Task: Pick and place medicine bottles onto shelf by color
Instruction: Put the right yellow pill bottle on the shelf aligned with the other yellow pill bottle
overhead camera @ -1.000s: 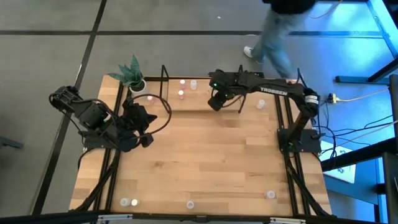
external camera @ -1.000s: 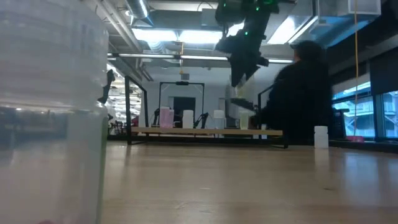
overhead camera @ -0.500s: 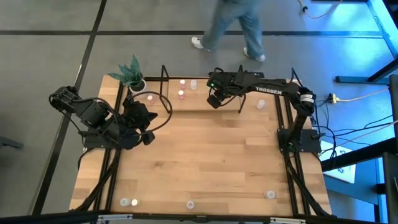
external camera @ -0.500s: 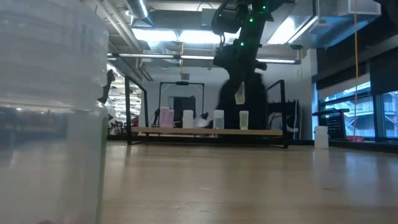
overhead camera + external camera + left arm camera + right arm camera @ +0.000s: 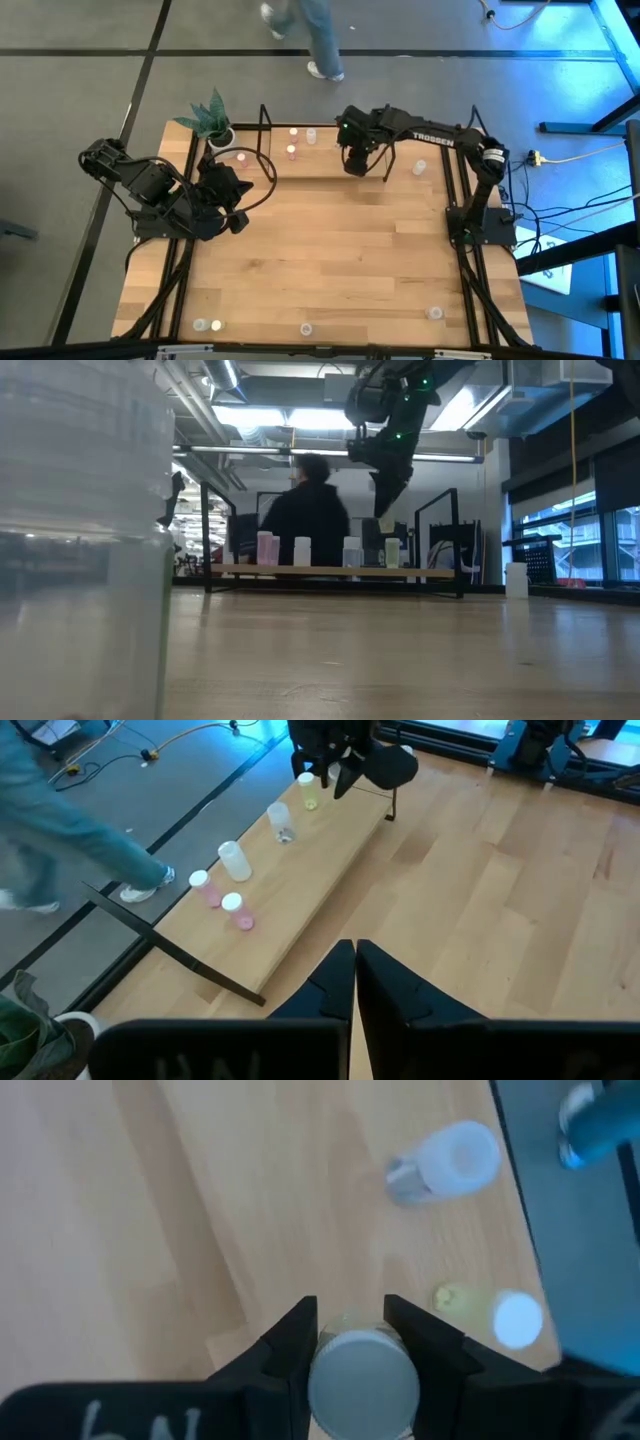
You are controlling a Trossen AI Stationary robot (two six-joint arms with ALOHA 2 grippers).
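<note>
- Currently a bottle (image 5: pixel 362 1376) sits pinched between the right gripper's (image 5: pixel 355 165) fingers (image 5: pixel 283 1348), hanging above the shelf (image 5: pixel 330 165) towards its right end; the low view shows it clear of the board.
- On the shelf already: two pink bottles (image 5: pixel 222 903) side by side, then two white ones (image 5: pixel 233 861), then a yellow-green one (image 5: pixel 309 792) nearest the gripper, so colours look grouped.
- Judging by this, the held bottle is about to be set down by the yellow-green one, though its colour I cannot tell for sure.
- Off the shelf, one bottle (image 5: pixel 419 167) stands on the table (image 5: pixel 330 260) past the shelf's right end, and about four more (image 5: pixel 207 325) wait along the near edge.
- Roughly half the job seems left.
- Left gripper (image 5: pixel 354 985), fingers pressed together and empty, waits at the table's left side beside the plant (image 5: pixel 214 117).
- Beyond the table a person (image 5: pixel 305 30) walks past.
</note>
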